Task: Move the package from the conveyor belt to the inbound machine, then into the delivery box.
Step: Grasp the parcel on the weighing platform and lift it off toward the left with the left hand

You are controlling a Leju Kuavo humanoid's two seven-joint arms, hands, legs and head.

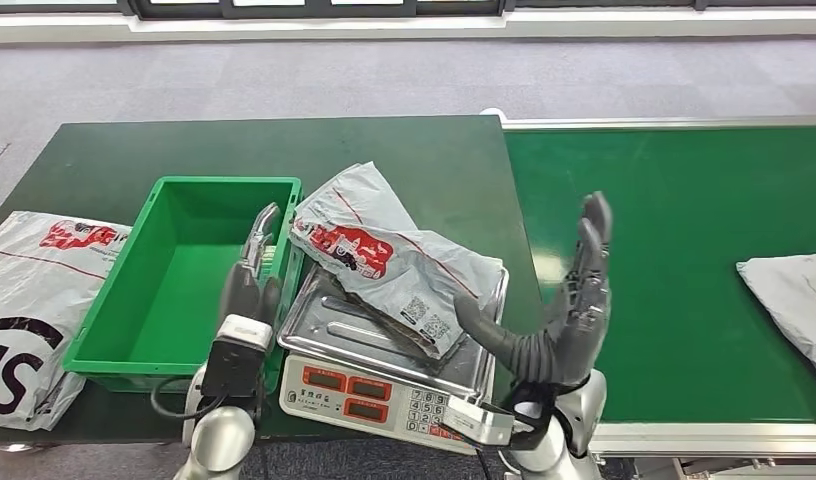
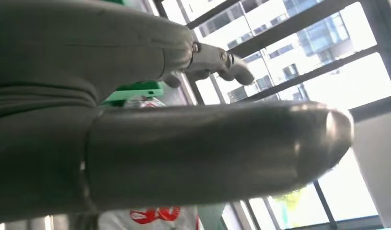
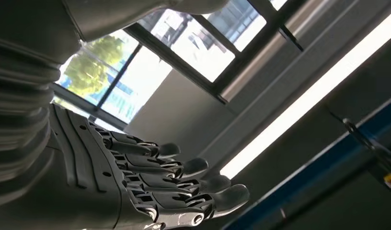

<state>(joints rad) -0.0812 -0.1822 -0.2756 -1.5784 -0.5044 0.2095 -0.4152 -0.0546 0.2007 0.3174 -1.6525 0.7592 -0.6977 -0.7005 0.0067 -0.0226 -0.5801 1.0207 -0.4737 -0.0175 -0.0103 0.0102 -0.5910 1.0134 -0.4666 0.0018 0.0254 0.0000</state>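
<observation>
The package (image 1: 389, 255) is lying on the inbound machine (image 1: 384, 350), touching the delivery box (image 1: 184, 280). Both the left hand (image 1: 252, 275) and right hand (image 1: 569, 305) are hovering with fingers apart, holding nothing.

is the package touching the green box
Touching: in the head view the package on the scale has its upper left edge lying over the green box rim.

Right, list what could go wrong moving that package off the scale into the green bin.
1. The package overhangs the scale tray and leans on the green bin rim, so a nudge could tip it off.
2. The left hand sits right at that rim and may catch it.
3. The right hand is open, and the glossy bag could slip from a loose grip.
</observation>
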